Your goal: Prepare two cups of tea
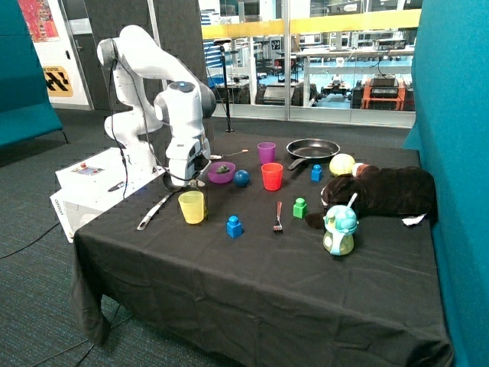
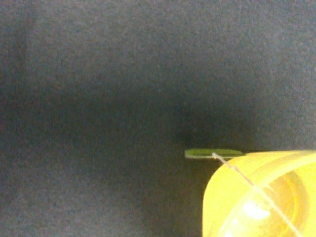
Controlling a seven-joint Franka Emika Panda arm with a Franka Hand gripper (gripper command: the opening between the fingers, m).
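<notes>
A yellow cup point(image 1: 192, 206) stands near the table's edge on the robot's side. My gripper point(image 1: 193, 180) hangs just above and behind its rim. In the wrist view the yellow cup point(image 2: 261, 197) fills one corner. A thin string point(image 2: 237, 170) runs over its rim from a small green tag point(image 2: 215, 153). A pale patch point(image 2: 254, 210) shows inside the cup; I cannot tell whether it is the tea. A red cup point(image 1: 272, 176) and a purple cup point(image 1: 266, 152) stand farther back.
A purple bowl point(image 1: 221, 173) and a blue ball point(image 1: 241, 178) sit behind the yellow cup, and a grey utensil point(image 1: 155, 210) lies beside it. A black pan point(image 1: 312, 147), blue block point(image 1: 234, 226), fork point(image 1: 277, 218), green block point(image 1: 300, 207), toy teapot point(image 1: 340, 229) and dark plush toy point(image 1: 382, 191) lie around.
</notes>
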